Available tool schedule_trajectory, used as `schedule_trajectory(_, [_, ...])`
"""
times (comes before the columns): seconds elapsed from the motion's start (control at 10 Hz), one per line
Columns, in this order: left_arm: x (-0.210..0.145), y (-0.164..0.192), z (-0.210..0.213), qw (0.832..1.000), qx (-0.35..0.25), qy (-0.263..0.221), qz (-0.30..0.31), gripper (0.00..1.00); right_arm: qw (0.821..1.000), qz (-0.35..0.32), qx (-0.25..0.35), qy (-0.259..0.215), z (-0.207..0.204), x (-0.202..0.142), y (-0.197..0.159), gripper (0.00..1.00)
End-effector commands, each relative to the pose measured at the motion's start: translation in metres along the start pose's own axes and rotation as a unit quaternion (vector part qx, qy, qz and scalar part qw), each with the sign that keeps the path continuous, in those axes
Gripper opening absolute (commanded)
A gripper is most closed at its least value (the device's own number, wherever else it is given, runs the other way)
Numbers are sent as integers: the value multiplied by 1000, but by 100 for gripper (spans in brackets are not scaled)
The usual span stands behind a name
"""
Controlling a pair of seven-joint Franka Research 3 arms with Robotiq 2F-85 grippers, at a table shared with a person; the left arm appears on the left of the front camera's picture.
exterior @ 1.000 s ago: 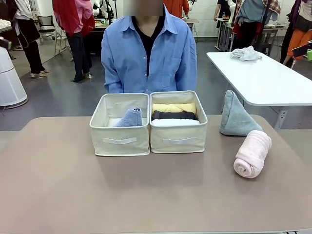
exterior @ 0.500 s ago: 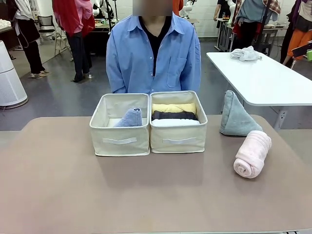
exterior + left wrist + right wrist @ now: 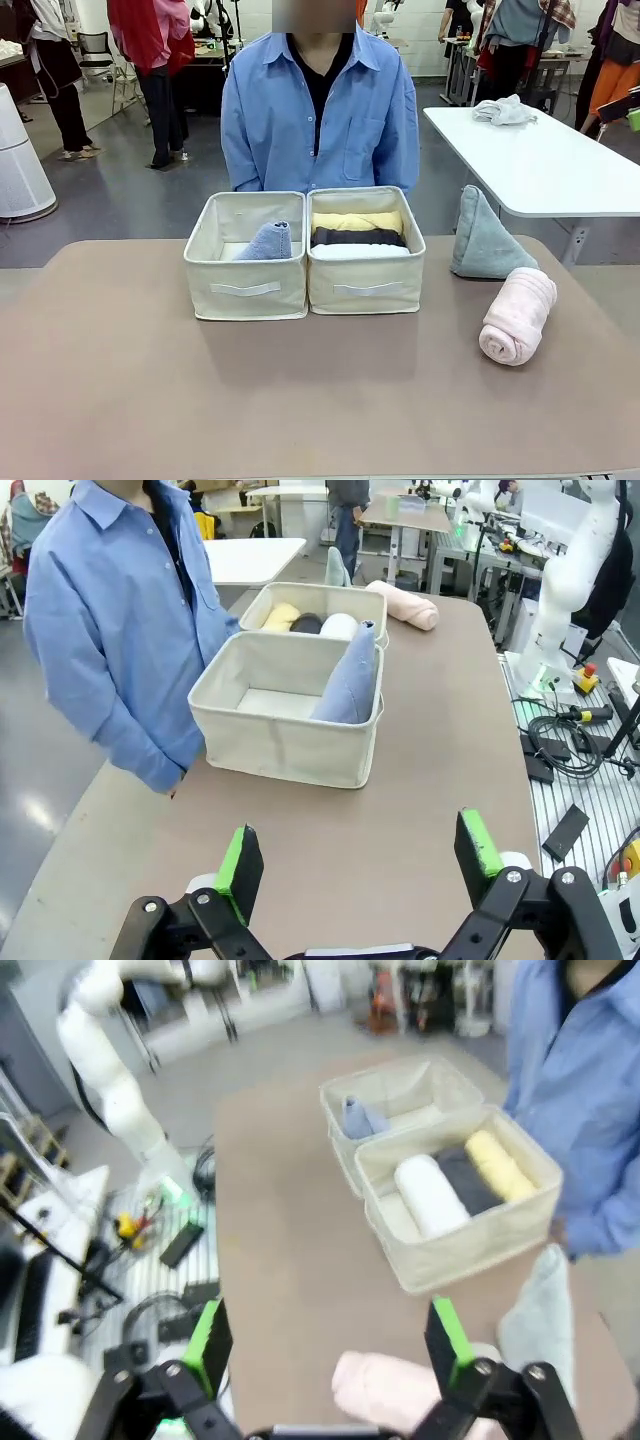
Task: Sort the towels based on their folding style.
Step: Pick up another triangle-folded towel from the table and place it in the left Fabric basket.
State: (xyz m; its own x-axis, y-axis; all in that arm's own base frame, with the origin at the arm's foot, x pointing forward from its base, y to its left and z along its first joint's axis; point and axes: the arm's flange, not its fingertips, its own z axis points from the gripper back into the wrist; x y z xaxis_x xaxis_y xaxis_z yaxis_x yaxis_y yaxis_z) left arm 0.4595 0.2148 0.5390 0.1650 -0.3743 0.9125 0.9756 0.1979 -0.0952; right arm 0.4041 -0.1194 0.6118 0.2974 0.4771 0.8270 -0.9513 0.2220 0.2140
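Fabric boxes, two and beige, are set side by side and touching at the middle of the table (image 3: 120,380). In the front view the left box (image 3: 245,290) is seen to hold a grey-blue cone towel (image 3: 268,243), stood upright against the wall next to the right box (image 3: 366,285). Three rolls are laid side by side in the right box: a yellow roll (image 3: 357,221) farthest from the robot, a dark grey roll (image 3: 358,237) in the middle and a white roll (image 3: 360,252) nearest. To the right, apart from the boxes, a grey-green cone towel (image 3: 484,240) is stood upright on the table. Just in front of it a pink roll (image 3: 518,316) is laid on its side, with one end turned toward the robot; whether the two touch cannot be told. A person (image 3: 320,110) in a blue shirt is stood at the far edge, behind the boxes. On a white table (image 3: 540,160) farther back a white rag (image 3: 503,110) is left in a heap.

The left gripper (image 3: 359,858) is seen in its wrist view with the jaws spread wide and nothing held between them, above bare table short of the left box. The right gripper (image 3: 328,1338) is likewise spread wide and has hold of nothing; the pink roll is seen beneath it, low between the two fingers, with the grey-green cone towel off to one side
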Motion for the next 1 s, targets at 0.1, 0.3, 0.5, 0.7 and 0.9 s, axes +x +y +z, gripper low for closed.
schedule_trajectory(0.1, [0, -1, 1, 1000, 0, 3, 0, 100, 991, 17, 7, 131, -44, 50, -7, 100])
schedule_trajectory(0.3, [0, -1, 1, 1000, 0, 3, 0, 100, 985, 34, 4, 172, -85, 64, -9, 100])
schedule_trajectory(0.5, [0, -1, 1, 1000, 0, 3, 0, 100, 980, 38, -27, 192, -105, 53, -23, 100])
schedule_trajectory(0.7, [0, -1, 1, 1000, 0, 3, 0, 100, 981, 36, -26, 186, -57, 22, -12, 100])
schedule_trajectory(0.9, [0, -1, 1, 1000, 0, 3, 0, 100, 967, -31, 6, 255, 24, -37, 39, 100])
